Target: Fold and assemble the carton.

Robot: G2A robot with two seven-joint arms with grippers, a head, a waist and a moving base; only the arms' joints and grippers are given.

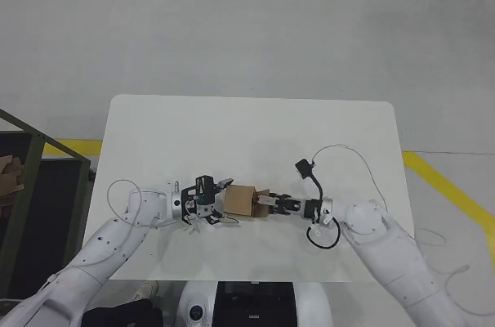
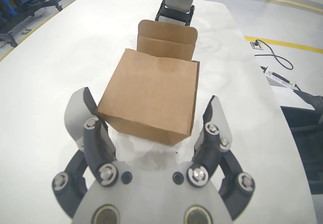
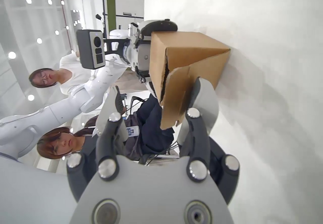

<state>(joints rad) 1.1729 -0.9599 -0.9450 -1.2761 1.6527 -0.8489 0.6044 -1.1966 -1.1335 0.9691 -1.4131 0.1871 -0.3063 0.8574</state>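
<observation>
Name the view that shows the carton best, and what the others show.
Left wrist view: the carton sits close, its top face and raised far flaps plain. The top view shows it small on the table; the right wrist view shows one end and a loose flap.

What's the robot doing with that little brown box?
It's building a cardboard carton on the white table. The left gripper sits at one end, jaws open on either side. The right gripper is at the other end, jaws open, by a loose flap not yet folded shut.
</observation>
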